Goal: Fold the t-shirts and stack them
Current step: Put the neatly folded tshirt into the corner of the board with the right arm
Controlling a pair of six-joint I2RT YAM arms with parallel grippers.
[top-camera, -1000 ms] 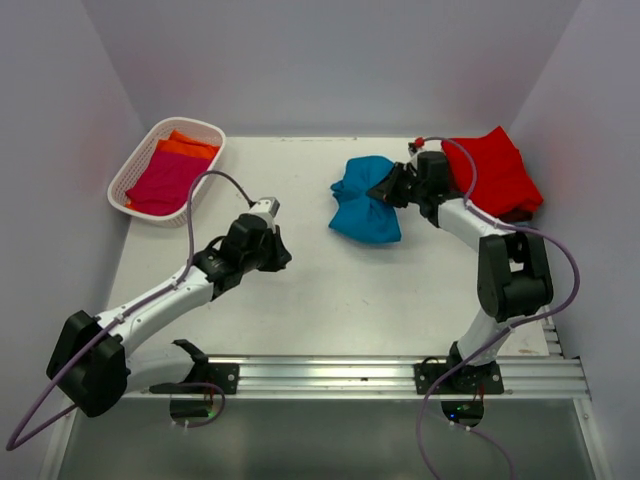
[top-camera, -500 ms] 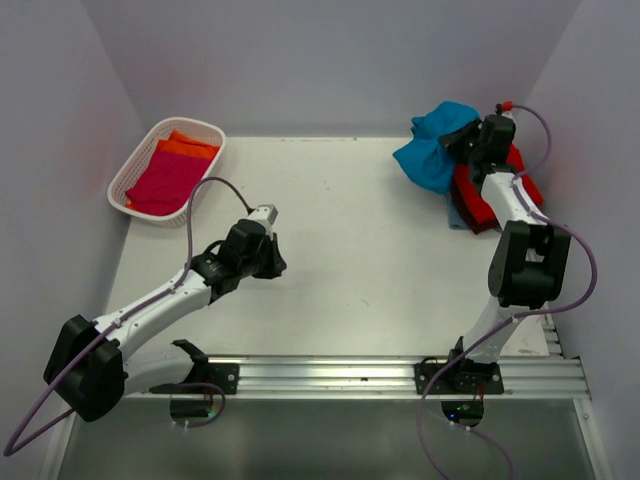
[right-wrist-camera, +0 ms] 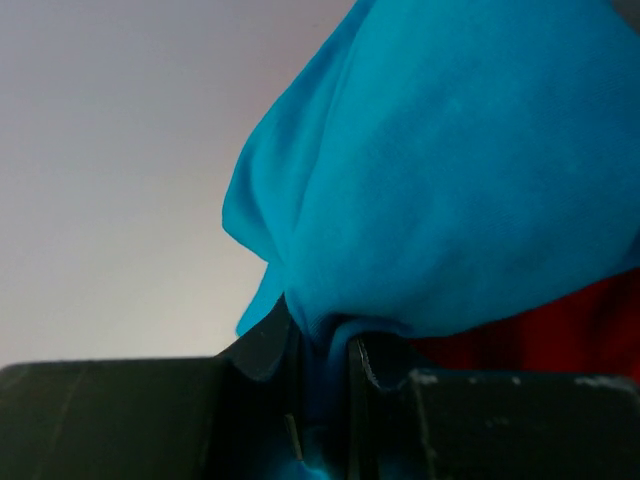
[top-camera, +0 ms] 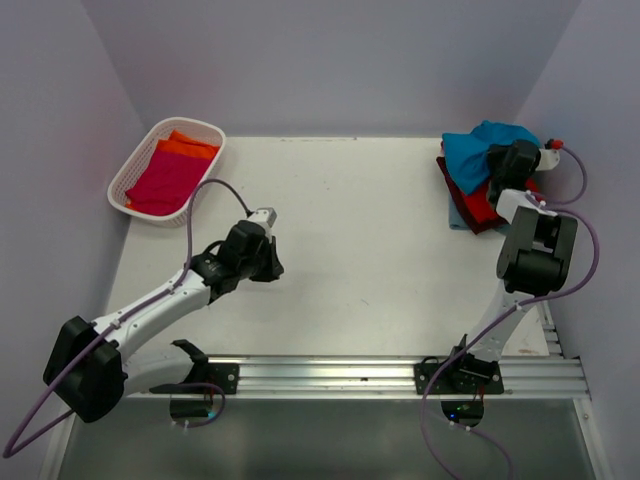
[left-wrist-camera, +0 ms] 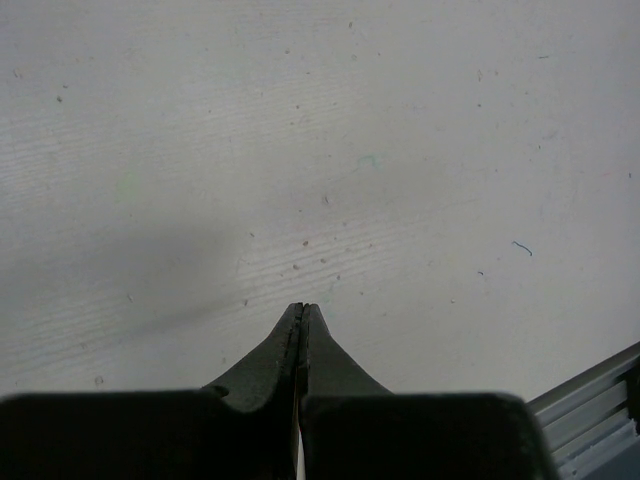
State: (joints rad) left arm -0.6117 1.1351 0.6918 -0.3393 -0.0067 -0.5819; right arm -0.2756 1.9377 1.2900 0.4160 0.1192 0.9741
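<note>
The teal blue t-shirt [top-camera: 478,150] hangs bunched from my right gripper [top-camera: 507,160], which is shut on a fold of it at the back right. In the right wrist view the teal cloth [right-wrist-camera: 450,170] fills the frame above the gripper [right-wrist-camera: 325,345], with red cloth [right-wrist-camera: 560,335] just beneath. It hangs over the stack, whose red t-shirt [top-camera: 482,207] is on top and whose light blue edge [top-camera: 456,219] shows below. My left gripper [top-camera: 272,268] is shut and empty, low over bare table [left-wrist-camera: 400,150] at centre left; its fingertips [left-wrist-camera: 302,310] meet.
A white lattice basket [top-camera: 133,158] at the back left holds a magenta t-shirt [top-camera: 165,180] and an orange one [top-camera: 187,147]. Walls close in the left, back and right sides. A metal rail [top-camera: 380,372] runs along the near edge.
My right gripper has carried the teal t-shirt from the middle of the table up and right, to over the red stack at the back right. The left arm has barely shifted.
</note>
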